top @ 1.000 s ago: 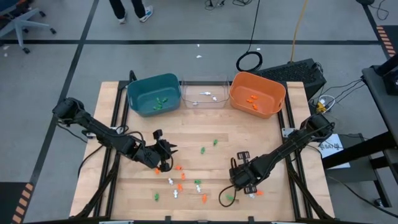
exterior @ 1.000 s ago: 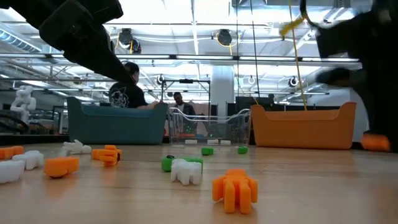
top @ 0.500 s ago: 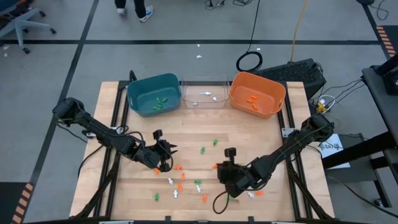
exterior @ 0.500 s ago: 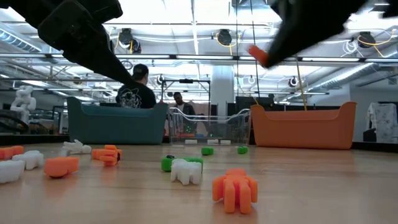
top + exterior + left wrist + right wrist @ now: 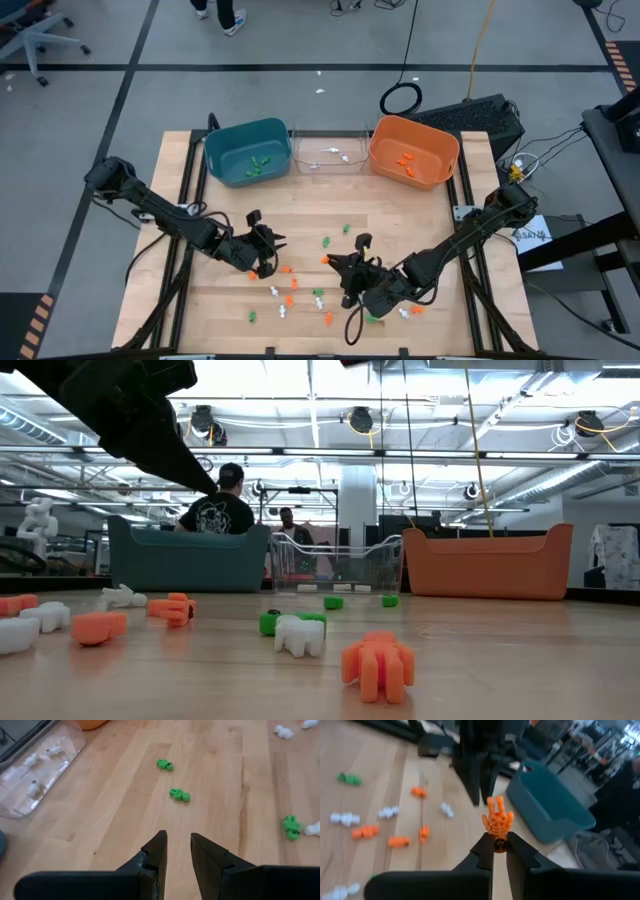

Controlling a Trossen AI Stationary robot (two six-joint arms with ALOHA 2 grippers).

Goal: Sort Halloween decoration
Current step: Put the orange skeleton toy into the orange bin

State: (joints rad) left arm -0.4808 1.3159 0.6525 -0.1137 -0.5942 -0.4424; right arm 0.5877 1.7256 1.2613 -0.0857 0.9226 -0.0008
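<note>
The Halloween decoration is a scatter of tiny orange, green and white trinkets (image 5: 290, 295) lying on the wooden table, seen close in the low view (image 5: 378, 665). My right gripper (image 5: 333, 263) hangs above the table's middle, shut on one orange skeleton-shaped trinket (image 5: 497, 820). My left gripper (image 5: 272, 250) hovers left of centre, open, with nothing between its fingers (image 5: 177, 837); two green trinkets (image 5: 179, 795) lie ahead of it. My right gripper pinches the orange trinket's head end (image 5: 498, 844) between its two fingertips. The fingers lie nearly level and point toward the table's left. The trinket's body, arms and legs stick out beyond the fingertips, and it is lifted clear of the table.
Three bins stand along the far edge: teal (image 5: 247, 152), clear (image 5: 328, 150) and orange (image 5: 413, 152), each with a few trinkets inside. People stand in the room beyond the table (image 5: 215, 510).
My right gripper has risen from the table's near right and gone toward the left, tipping from pointing down to nearly level. It stays shut, and the orange trinket has come up with it, clear of the table.
</note>
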